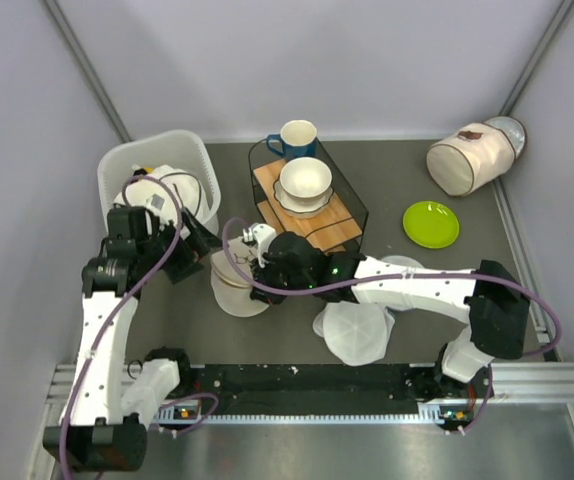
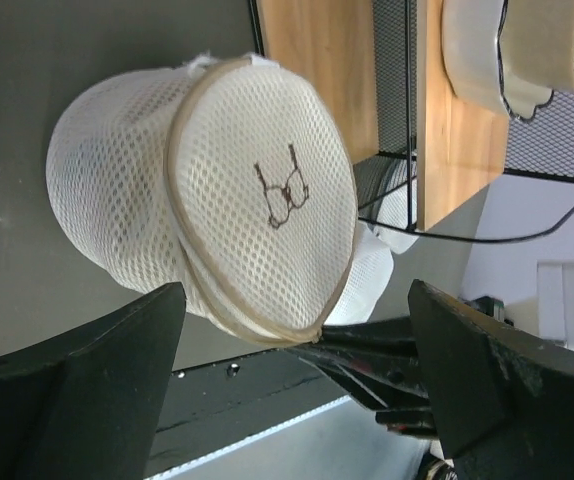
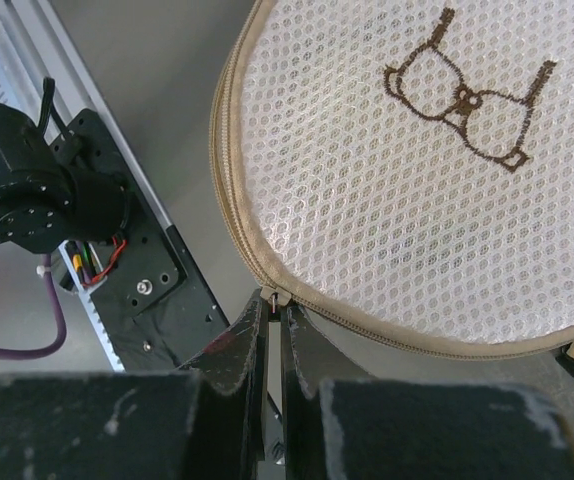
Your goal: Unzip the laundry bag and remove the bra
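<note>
Cream-beige mesh, round and puffed into a dome, the zip-rimmed fabric laundry bag (image 1: pixel 235 290) sits on the dark grey bench (image 1: pixel 397 190) between the two arms, just in front of the black wire rack with a wooden shelf (image 1: pixel 312 215). It is tipped so that its flat face, with the small brown bra-shaped mark (image 3: pixel 467 100), looks toward both wrist cameras. The right hand (image 3: pixel 272 325) is pressed together on the small metal zip pull (image 3: pixel 270 297) at the rim, pinching it between its dark fingers. The tan zip tape running off to either side looks closed as far as it shows. The left hand (image 2: pixel 297 295) is spread wide and grips nothing; its fingers frame the bag closely, and whether they touch it cannot be told. The bra is not visible and nothing pink shows through the mesh, so I judge it to be shut inside. The bag looks light, soft and easily crumpled, so a tug on the zip alone would likely drag the whole pouch along rather than open it. The spread hand seems best used to clamp the rim or a fold of mesh near the zip's start as an anchor. The pull tab is small and may slip.
</note>
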### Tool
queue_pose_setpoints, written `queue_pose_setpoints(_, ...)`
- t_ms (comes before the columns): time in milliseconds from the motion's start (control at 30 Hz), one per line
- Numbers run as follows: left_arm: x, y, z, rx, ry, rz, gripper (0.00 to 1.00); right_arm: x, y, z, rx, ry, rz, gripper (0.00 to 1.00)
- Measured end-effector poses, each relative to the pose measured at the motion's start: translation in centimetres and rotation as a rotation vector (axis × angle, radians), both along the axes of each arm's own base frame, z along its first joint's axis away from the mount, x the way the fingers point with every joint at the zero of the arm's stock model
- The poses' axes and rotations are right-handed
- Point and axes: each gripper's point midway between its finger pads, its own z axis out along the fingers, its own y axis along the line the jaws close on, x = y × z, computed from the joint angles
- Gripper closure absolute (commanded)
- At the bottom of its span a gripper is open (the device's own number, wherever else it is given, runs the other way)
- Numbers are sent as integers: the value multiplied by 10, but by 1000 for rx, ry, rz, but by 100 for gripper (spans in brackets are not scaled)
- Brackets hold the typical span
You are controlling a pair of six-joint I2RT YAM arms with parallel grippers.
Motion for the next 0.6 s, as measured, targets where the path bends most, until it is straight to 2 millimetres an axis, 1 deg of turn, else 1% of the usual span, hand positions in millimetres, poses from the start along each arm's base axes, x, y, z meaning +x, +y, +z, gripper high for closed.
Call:
queue_pose_setpoints(33,-4,-1,1,-7,-8,4,2,0,1,0,1,1,1,100)
queue_pose_setpoints(67,-9,-2,-3,-18,-4,7,2,0,2,0,-1,3,3,100)
queue_pose_setpoints(167,-24,-7,-23,-61,59,17,4,-1,2,-1,-2,7,8,100)
queue_pose_setpoints(233,-30,-9,-38,-86,111,26,9,-1,2,-1,-1,9,10,100)
queue_pose_setpoints(267,-31,-10,-43,-97,132,30,19,-2,2,-1,-1,9,11,100)
queue_pose_setpoints(300,-32,-11,-50,-109,157,36,26,-2,2,-1,0,9,12,100)
queue_pose_setpoints(333,-32,-12,-56,-121,177,44,34,-2,2,-1,0,11,13,100)
queue_pose_setpoints(367,-32,-13,-61,-130,188,52,65,-2,2,-1,0,11,14,100)
queue_pose_setpoints(433,-31,-14,-66,-147,209,65,99,-3,2,-1,0,13,16,100)
queue_pose_setpoints(500,-27,-15,-67,-148,209,61,100,-3,2,-1,0,13,16,100)
queue_pose_setpoints(600,-23,-11,-61,-118,218,60,100,-3,0,-4,-7,12,14,100)
